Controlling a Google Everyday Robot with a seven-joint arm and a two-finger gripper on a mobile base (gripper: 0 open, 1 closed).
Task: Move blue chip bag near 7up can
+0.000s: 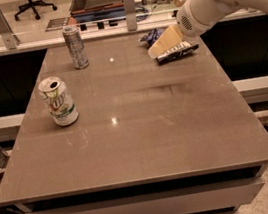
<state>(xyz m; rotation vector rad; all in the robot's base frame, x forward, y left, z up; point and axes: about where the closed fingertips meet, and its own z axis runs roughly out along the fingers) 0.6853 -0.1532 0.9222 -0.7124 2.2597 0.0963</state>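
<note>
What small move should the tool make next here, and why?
Probably settle the tool onto the blue chip bag and secure a grasp. The tool sits over the bag at the far right of the table, hiding its middle, and no grasp is evident. The 7up can stands at the near left, so the bag has to be held before carrying it across.

The cream end effector (157, 50) hangs over the white-lettered blue chip bag (176, 52); the 7up can (60, 102) is white and green.

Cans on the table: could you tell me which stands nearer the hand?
The taller slim silver-grey can at the far edge, not the 7up can; the hand is at the blue chip bag.
</note>
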